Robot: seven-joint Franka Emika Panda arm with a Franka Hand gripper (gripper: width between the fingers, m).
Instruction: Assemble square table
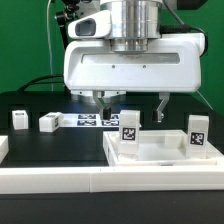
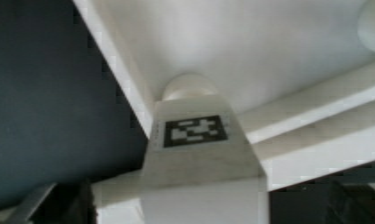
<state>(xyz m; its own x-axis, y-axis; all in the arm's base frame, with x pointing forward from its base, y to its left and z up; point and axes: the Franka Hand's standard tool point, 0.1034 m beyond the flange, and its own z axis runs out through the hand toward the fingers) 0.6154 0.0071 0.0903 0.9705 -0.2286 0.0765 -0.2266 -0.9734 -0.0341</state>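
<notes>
The black table (image 1: 30,142) is bounded in front by the long white border rail (image 1: 60,182), and behind that rail, toward the exterior view's right, the square table top (image 1: 150,160) is seen lying flat with its raised rim upward. Above it hangs the gripper (image 1: 132,104), whose two dark fingers are spread wide apart with nothing held between them. One leg post (image 1: 130,127) is stood upright on the top directly beneath the gap, its tagged face turned to the camera. In the wrist view the same post (image 2: 198,150) is framed centrally against the white top (image 2: 255,50). A second leg post (image 1: 197,133) is stood upright on the top nearer the exterior view's right, well apart from the first. Two loose leg posts (image 1: 19,120) (image 1: 48,122) are left on the black surface at the exterior view's left, with the marker board (image 1: 85,120) just beside them. Whether the post under the fingers is already fully seated in its hole cannot be told. The step in hand is judged to be the gripping and fixing of this post. It would best be done by a straight descent with the post kept midway between the fingers, so that both pads meet it together. The post should be clamped low enough to stay upright and be turned about its own axis, so that the top is not dragged or lifted.
</notes>
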